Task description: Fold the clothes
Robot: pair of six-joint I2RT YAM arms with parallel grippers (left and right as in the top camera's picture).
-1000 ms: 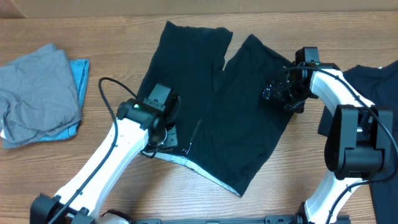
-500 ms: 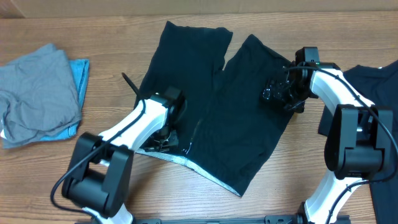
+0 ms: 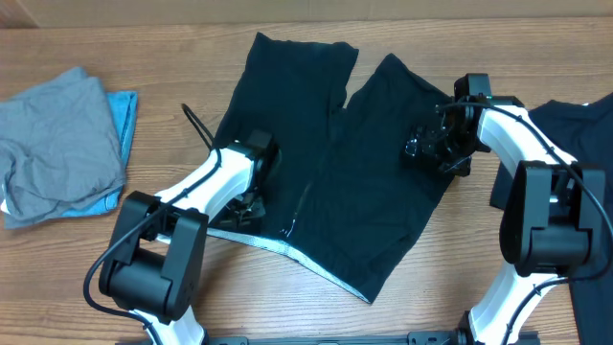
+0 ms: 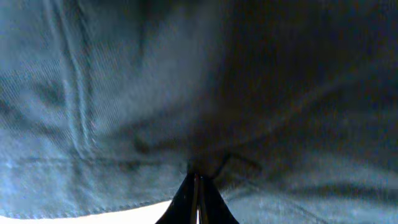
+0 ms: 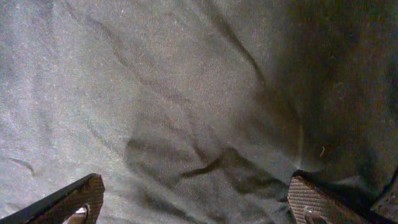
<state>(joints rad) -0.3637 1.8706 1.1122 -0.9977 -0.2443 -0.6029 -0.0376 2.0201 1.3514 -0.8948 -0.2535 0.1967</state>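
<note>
Garment in work: the black wide-legged fabric pants [image 3: 326,163] are lying spread flat mid-table on the brown wooden table [image 3: 192,57], legs pointing far and waistband running along the near edge.
Left gripper: the left gripper [image 3: 251,203] is bearing down on the near-left corner of the pants, just inside the waistband. Its jaws are squeezed together, and the left wrist view shows them pinching a small pucker of black cloth [image 4: 197,198].
Reason for that hold: a corner grip is probably giving a handle for a short tug to straighten the pants.
Right gripper: the right gripper [image 3: 428,149] is sitting low over the right leg's outer edge, jaws spread wide and gripping nothing, with its ribbed pads [image 5: 323,200] straddling flat cloth.
Reason for that pose: it is likely lining up a matching hold.
Other clothes: a crumpled grey fabric garment [image 3: 57,144] is lying over a light-blue fabric piece [image 3: 123,110] at the far left, and a second black fabric garment [image 3: 584,125] is waiting at the right edge.
</note>
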